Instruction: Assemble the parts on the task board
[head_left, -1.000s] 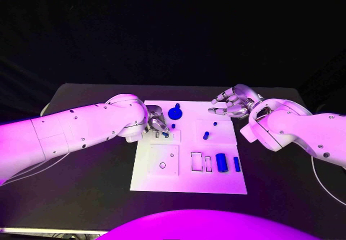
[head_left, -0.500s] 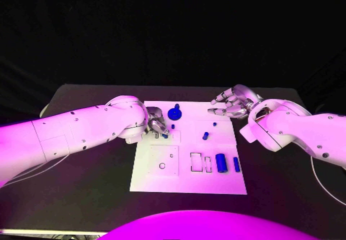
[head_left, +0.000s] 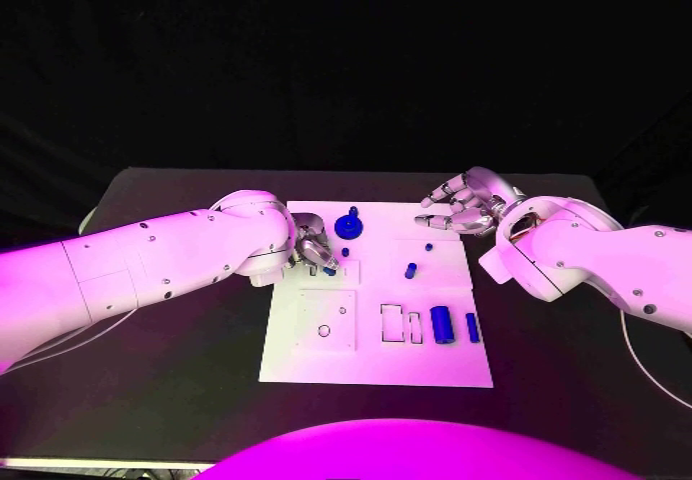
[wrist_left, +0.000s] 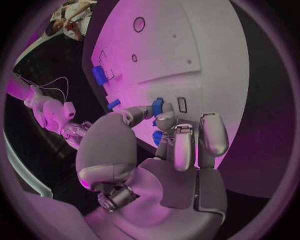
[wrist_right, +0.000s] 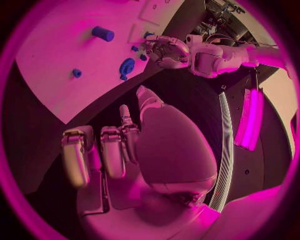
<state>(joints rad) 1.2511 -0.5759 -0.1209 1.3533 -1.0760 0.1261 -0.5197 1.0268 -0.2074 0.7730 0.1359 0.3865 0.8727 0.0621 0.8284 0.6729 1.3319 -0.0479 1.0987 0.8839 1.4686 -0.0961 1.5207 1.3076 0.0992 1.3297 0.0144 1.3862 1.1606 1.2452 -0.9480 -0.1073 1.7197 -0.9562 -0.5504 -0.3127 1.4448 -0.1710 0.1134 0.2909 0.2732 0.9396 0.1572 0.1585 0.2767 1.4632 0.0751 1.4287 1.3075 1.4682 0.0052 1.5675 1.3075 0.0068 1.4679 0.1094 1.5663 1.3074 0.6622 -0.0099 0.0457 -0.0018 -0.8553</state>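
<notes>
A: Two hands at the task board (head_left: 378, 345)'s far end. Left hand (head_left: 316, 253) pinched a small blue part (wrist_left: 157, 106) over the board's left side, fingertips touching it.

B: Right hand (head_left: 463, 208)?

A: Hovered past the far right corner, fingers curled, nothing held. Blue cylinder (head_left: 443, 325) lay near the right edge, round part (head_left: 349, 227) up top.

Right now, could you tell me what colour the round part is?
Blue; the round part shows best in the head view.

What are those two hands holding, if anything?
The left hand pinches a small blue part by its end over the task board. The right hand holds nothing.
</notes>
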